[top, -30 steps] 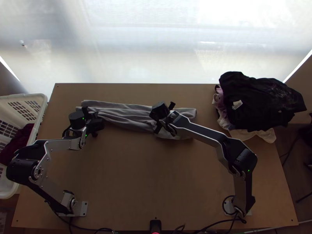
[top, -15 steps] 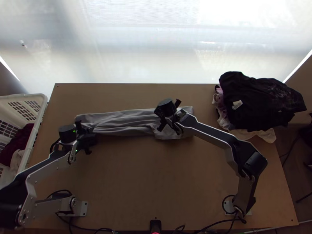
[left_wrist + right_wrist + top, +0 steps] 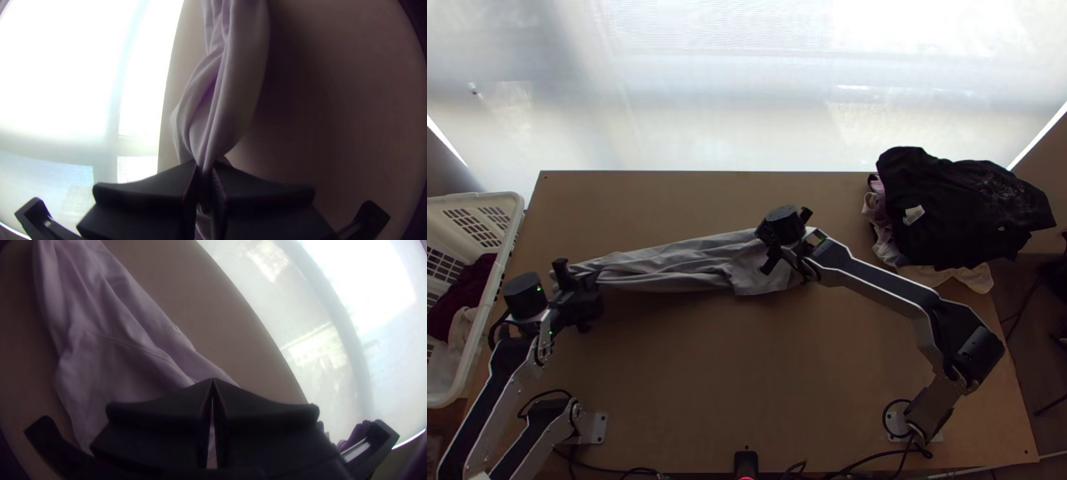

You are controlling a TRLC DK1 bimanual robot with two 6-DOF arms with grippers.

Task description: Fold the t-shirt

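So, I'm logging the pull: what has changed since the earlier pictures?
In the top view, the left gripper moved left and nearer; the grey cloth t-shirt's left end went along, so the shirt now slants, still bunched lengthwise. The right gripper shifted right. The white plastic basket and black garment-topped pile stayed put.

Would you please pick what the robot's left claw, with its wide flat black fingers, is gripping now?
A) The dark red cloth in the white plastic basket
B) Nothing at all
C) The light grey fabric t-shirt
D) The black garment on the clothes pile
C: the light grey fabric t-shirt is gathered into narrow folds that run in between the fingers of the left claw.
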